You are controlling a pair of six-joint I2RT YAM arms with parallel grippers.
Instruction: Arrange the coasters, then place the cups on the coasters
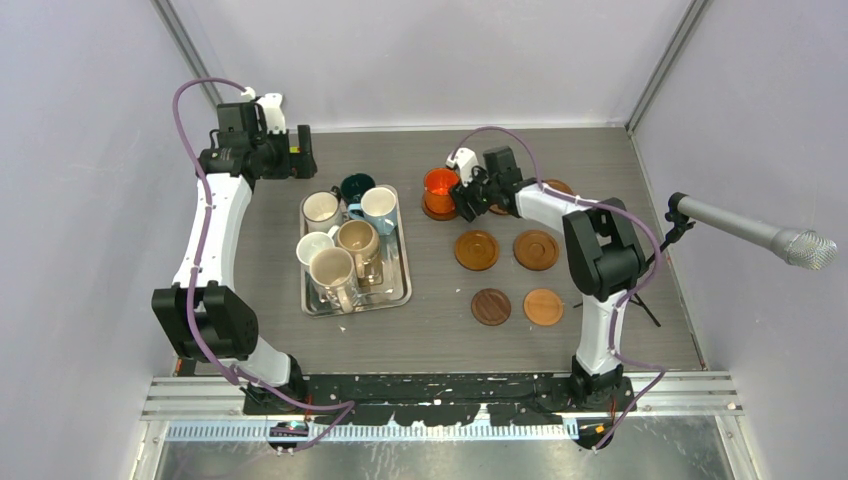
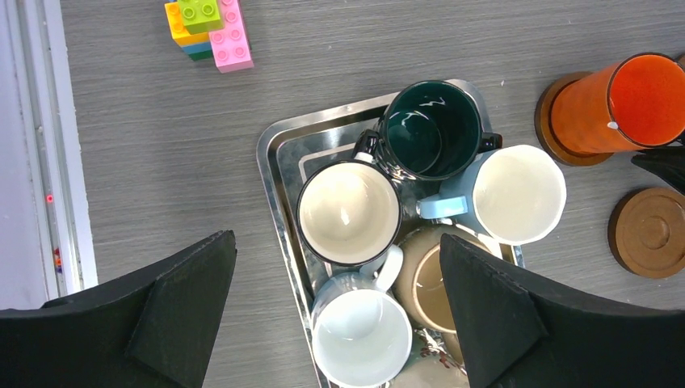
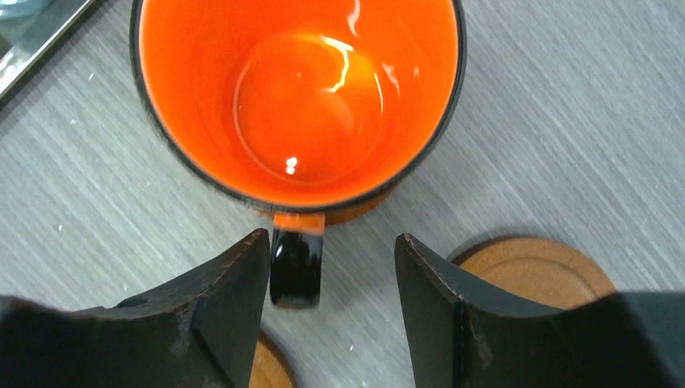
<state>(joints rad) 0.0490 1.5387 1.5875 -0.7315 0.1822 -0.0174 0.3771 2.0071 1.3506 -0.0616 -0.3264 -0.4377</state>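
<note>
Top external view: the right arm reaches far and left, with the right gripper [image 1: 462,195] low beside the orange mug [image 1: 438,186], which stands on a coaster [image 1: 437,213] at far centre. Four bare coasters [image 1: 476,250] lie nearer, and open table [image 1: 440,320] separates them from the tray [image 1: 406,280]. Its jaws are parted and released, straddling the mug handle [image 3: 296,271]. The left gripper [image 2: 335,242] hangs wide apart and empty above the far left of the table.
</note>
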